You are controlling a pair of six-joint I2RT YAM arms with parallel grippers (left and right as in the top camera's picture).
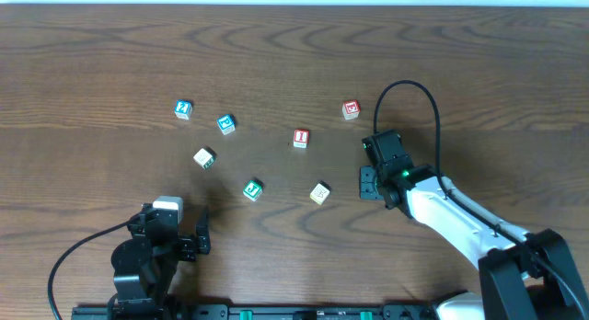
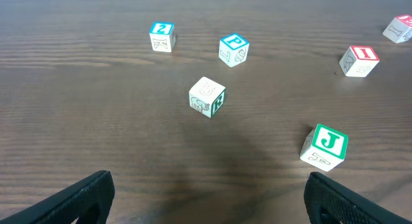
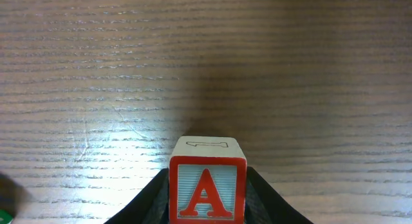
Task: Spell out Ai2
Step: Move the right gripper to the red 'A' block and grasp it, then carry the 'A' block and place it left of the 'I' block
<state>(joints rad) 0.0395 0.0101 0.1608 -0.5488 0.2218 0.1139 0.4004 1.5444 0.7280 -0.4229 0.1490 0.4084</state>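
My right gripper [image 3: 207, 198] is shut on a red "A" block [image 3: 207, 185], held between both fingers; in the overhead view the gripper [image 1: 369, 180] sits right of centre and hides the block. A red "I" block [image 1: 300, 138] lies on the table, also in the left wrist view [image 2: 359, 60]. A blue "2" block [image 1: 183, 108] lies at the left, also in the left wrist view [image 2: 161, 37]. My left gripper [image 2: 206, 201] is open and empty near the front edge [image 1: 184, 242].
Other blocks lie about: a blue "P" [image 1: 226, 124], a white one with a green letter [image 1: 203, 157], a green "J" [image 1: 252, 188], a yellowish one [image 1: 319, 193] and a red one [image 1: 350, 109]. A black cable [image 1: 419, 90] loops above the right arm.
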